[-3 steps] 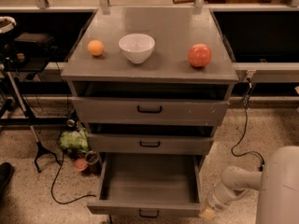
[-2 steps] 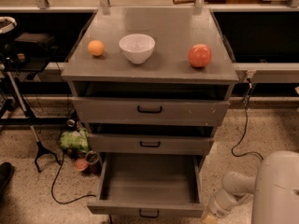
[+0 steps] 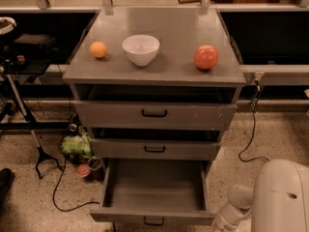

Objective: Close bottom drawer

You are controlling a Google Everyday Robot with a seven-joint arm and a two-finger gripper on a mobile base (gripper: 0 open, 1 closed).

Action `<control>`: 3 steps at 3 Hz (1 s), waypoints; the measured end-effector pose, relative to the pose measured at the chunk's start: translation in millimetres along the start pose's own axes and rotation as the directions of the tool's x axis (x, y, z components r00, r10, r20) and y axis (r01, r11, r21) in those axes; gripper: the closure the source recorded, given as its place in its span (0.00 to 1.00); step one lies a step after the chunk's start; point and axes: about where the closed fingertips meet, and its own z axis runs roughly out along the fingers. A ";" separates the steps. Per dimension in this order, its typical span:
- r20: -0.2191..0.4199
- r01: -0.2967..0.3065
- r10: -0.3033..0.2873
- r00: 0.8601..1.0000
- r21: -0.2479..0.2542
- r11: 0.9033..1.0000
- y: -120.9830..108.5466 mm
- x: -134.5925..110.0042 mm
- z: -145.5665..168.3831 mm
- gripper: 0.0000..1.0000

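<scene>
3-drawer cabinet (image 3: 154,75): bottom drawer (image 3: 153,190) stands pulled well out. gripper (image 3: 219,224) sits just right of the drawer's front-right corner (grip state: can't tell).

Smooth white rounded arm shells (image 3: 277,214), one small dark hole (image 3: 288,195); end effector unseen below.

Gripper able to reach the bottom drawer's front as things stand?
Probably yes. The gripper sits at the frame's bottom edge, beside the front right corner of the open bottom drawer; nothing shows between them.
</scene>
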 end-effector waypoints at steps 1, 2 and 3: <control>-0.014 0.016 -0.016 1.000 -0.013 1.000 -4.2 -13.2 17.6 1.00; -0.050 0.035 -0.037 0.998 -0.051 0.998 -14.0 -41.1 39.0 0.98; -0.064 0.038 -0.042 0.997 -0.067 0.997 -15.8 -48.8 44.7 0.75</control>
